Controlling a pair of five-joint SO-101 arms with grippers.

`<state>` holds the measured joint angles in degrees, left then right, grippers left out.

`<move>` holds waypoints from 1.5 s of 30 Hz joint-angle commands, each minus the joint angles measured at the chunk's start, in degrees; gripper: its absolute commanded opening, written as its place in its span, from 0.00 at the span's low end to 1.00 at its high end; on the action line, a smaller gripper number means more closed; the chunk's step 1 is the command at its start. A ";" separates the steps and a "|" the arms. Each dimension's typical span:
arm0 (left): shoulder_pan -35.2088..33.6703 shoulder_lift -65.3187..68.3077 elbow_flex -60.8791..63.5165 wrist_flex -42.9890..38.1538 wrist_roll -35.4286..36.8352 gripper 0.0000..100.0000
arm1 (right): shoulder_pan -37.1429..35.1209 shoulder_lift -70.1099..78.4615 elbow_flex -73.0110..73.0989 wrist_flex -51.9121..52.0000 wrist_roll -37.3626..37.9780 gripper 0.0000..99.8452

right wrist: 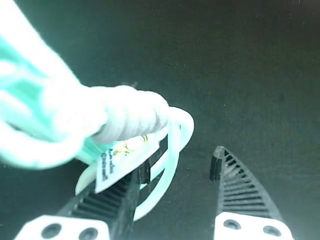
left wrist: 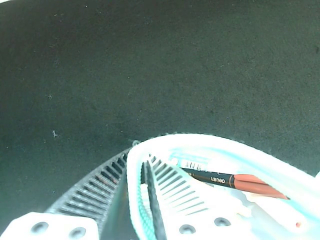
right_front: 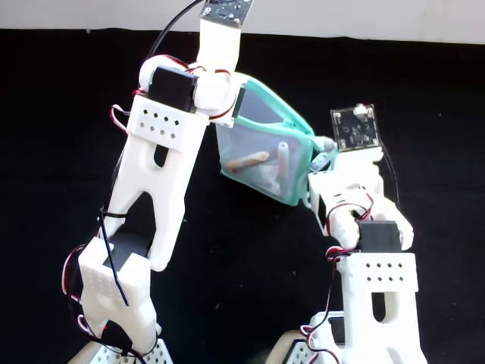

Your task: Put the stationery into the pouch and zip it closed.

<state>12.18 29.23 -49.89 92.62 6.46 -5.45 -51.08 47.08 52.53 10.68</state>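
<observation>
A translucent teal-edged pouch hangs above the black table between the two arms. My left gripper is shut on its far left end; in the left wrist view the pouch rim sits pinched between my left gripper. Inside lie a black and red pen, a brownish stick and a white stick. My right gripper is at the pouch's right end. It is open, with the pouch's cord loop and paper tag resting against one finger.
Black cloth covers the table around the arms. A white wall strip runs along the back. Both arm bases stand at the front edge, with red and black cables along them.
</observation>
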 commanded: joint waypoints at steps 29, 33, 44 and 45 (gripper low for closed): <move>-0.04 3.21 0.40 -0.26 -1.05 0.01 | -2.51 -0.75 -7.16 5.05 11.69 0.23; 0.04 3.21 0.40 -0.26 -1.05 0.01 | -1.98 -0.66 -5.05 1.01 12.48 0.26; 0.31 3.21 0.40 -0.35 -1.05 0.01 | -4.88 -0.66 -4.44 -0.40 14.77 0.20; 0.31 3.21 0.40 -0.35 -1.05 0.01 | -5.41 -0.66 -4.53 -0.13 14.77 0.18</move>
<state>12.09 29.23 -49.89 92.62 6.46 -8.62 -51.87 42.86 53.32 24.84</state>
